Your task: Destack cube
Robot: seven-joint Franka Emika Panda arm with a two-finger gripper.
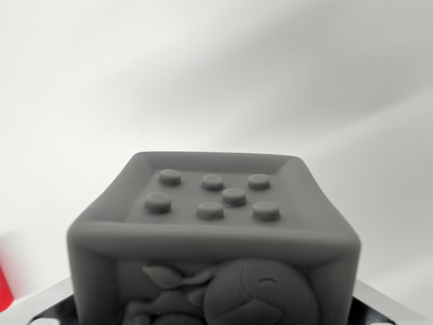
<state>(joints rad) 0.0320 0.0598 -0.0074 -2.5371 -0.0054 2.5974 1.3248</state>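
A grey soft cube point(213, 237) fills the lower middle of the wrist view. Its top face is recessed and carries several round studs point(211, 193). A raised cartoon relief point(230, 294) shows on its near side. The cube sits very close to the camera. At the bottom corners, dark edges with white marks point(47, 308) show beside the cube; these may be parts of the gripper, but its fingertips are hidden. Whatever the cube rests on is hidden below the frame.
A plain white blurred surface point(216, 74) spreads behind the cube. A small red blurred patch point(5, 281) shows at the wrist view's left edge.
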